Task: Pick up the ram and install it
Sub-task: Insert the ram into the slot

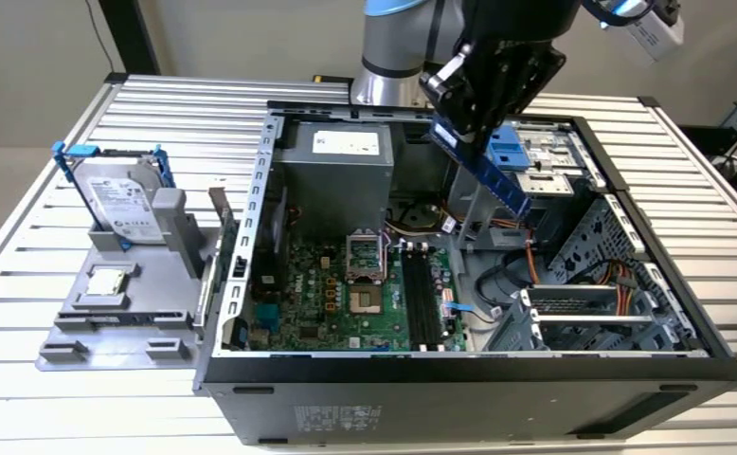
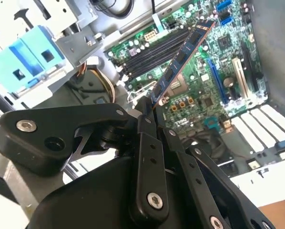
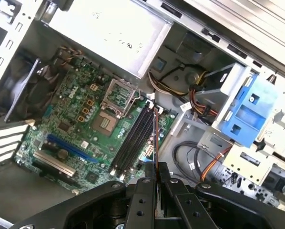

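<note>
Hard drive (image 1: pixel 122 202): one, upright on the grey fixture (image 1: pixel 84 327), at the exterior view's left.
Processor (image 1: pixel 107 282): one, flat just below it.
Memory slots (image 1: pixel 421 299): you count four.
Ram (image 1: pixel 485 169): one, tilted above the open case (image 1: pixel 470 379).
Gripper (image 1: pixel 467 133): one, clenched on your ram.

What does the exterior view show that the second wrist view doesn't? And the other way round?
Exterior view: the hard drive and processor chip on a grey stand, on the slatted table. Second wrist view: pale rear slot covers. Both: the gripper shut on the ram above the motherboard.
</note>
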